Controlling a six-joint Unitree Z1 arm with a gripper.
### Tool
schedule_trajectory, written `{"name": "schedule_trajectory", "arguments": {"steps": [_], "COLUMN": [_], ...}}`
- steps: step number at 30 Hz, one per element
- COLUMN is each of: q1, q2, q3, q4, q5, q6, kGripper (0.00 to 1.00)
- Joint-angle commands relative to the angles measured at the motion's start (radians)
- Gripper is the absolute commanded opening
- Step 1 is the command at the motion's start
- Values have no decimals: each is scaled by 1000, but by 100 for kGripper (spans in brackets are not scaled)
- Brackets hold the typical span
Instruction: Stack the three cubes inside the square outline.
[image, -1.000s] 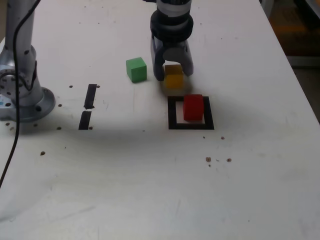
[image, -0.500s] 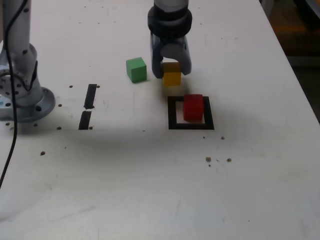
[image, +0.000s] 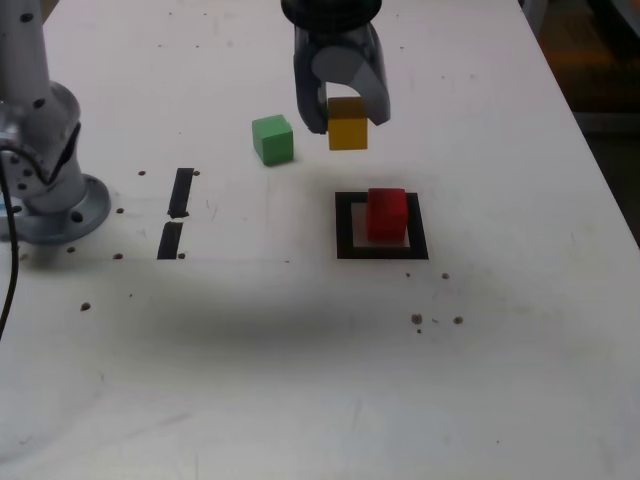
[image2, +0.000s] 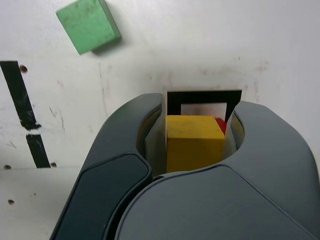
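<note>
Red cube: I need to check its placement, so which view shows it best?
Exterior view: the red cube sits fully visible inside the outline. The wrist view shows only a sliver behind the yellow cube.

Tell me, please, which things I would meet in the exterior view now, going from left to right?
Robot arm base → two black strips → green cube → yellow cube → red cube.

Gripper (image: 347, 122) up off the table, fingertips down, jaws closed on the yellow cube. Wrist above it, at the exterior view's top edge. Arm base (image: 62, 208) at the exterior view's left.
</note>
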Motion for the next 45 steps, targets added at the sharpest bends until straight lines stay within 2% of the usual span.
{"name": "schedule_trajectory", "arguments": {"steps": [1,11,21,31,38,45], "q1": [-24,-127,-150,-151,-145,-140], "q2": [12,69,121,157,161,158], "q3": [-22,-86,-113,-96,-59,-41], "q4": [9,29,17,-45,-91,-97], "q5": [-9,-43,-58,-37,9,40], "q6": [-7,-37,-47,-49,-69,-81], "kGripper": [7,7,7,8,9,10]}}
